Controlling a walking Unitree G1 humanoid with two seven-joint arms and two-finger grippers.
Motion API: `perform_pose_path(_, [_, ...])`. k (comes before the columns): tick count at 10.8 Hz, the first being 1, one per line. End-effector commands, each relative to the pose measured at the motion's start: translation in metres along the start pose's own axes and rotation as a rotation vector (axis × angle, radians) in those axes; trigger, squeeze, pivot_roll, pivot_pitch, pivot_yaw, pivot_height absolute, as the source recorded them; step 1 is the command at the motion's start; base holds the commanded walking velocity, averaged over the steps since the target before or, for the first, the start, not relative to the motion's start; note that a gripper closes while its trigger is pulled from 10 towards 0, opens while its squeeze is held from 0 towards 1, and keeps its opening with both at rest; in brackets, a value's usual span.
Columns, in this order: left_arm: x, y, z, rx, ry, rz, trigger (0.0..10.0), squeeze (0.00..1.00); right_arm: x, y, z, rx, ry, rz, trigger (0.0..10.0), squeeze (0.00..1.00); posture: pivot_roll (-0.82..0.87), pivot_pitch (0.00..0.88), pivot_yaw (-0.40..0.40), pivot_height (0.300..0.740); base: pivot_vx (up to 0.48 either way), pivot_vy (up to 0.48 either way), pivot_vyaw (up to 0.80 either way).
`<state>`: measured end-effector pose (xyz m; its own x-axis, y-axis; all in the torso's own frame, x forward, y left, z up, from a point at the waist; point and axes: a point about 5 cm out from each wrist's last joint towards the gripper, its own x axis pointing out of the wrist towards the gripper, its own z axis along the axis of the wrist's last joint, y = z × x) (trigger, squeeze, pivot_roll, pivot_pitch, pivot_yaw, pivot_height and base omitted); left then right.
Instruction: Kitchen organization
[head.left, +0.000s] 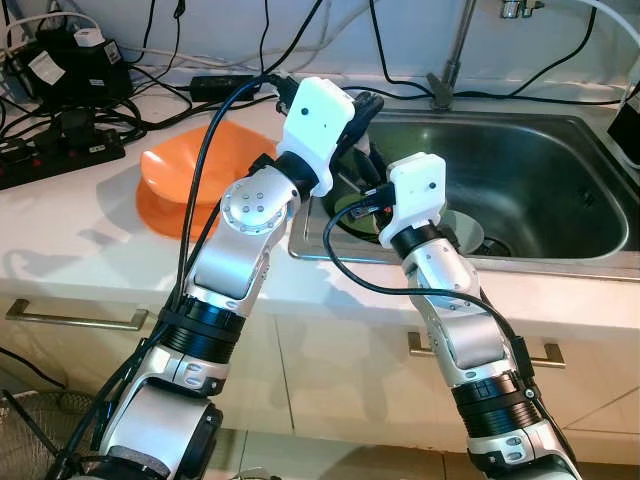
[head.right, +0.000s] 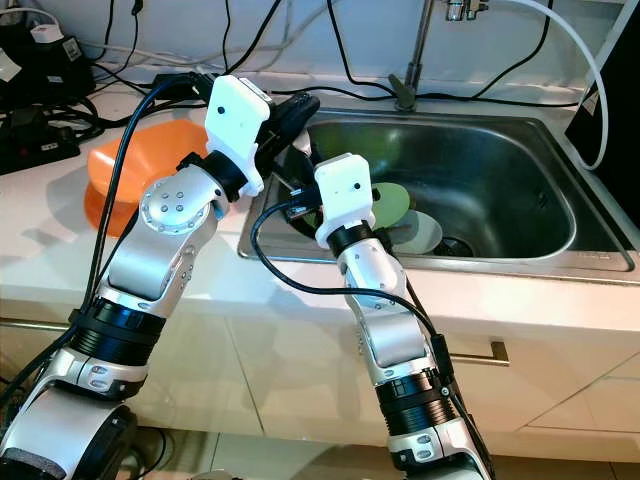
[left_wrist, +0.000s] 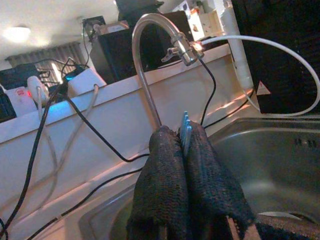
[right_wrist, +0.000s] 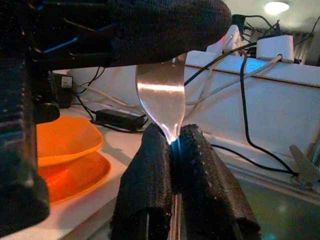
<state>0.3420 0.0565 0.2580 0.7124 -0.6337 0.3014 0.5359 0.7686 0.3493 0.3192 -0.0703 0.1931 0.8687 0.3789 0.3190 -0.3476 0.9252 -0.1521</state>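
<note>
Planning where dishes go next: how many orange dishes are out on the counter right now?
2. An orange bowl sits on an orange plate, stacked on the counter left of the sink. The left arm covers part of them, so more could be hidden.

Power strip (head.left: 60, 150): black, at the table's (head.left: 90, 250) far left corner, cables tangled about it.
Adapter brick (head.left: 222, 85): black, lying by the back wall, near the strip.
Cables (head.left: 530, 75): black, strung along the wall behind the tap (head.left: 455, 55).
White hose (head.right: 585, 60): curves down at the sink's far right.
Cupboard handles (head.left: 75, 318): metal bars on the fronts below the table.
Mesh object (head.left: 25, 440): bottom left on the floor, possibly a wire basket.
</note>
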Motion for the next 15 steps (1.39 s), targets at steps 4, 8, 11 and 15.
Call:
perform_pose_path(4, [0.002,0.0,0.004,-0.017,-0.018,-0.007,10.0,1.0,0.0,-0.007,-0.002,0.023,0.013,-0.041,0.0,0.0,-0.07,0.0,0.03,0.74,0.0,0.0,0.0])
perform_pose_path(8, [-0.001,0.011,0.003,-0.097,-0.035,0.07,10.0,1.0,-0.002,-0.005,-0.006,0.022,0.026,-0.044,0.0,0.0,-0.06,0.0,0.032,0.74,0.0,0.0,0.0])
perform_pose_path(11, [-0.006,0.024,-0.002,-0.173,-0.02,0.178,10.0,0.0,-0.004,-0.005,-0.011,0.021,0.04,-0.046,0.0,0.0,-0.06,0.0,0.031,0.74,0.0,0.0,0.0])
perform_pose_path(15, [-0.016,0.031,-0.005,-0.153,0.001,0.181,10.0,0.0,-0.005,-0.01,-0.012,0.009,0.043,-0.054,0.0,0.0,-0.05,0.0,0.027,0.74,0.0,0.0,0.0])
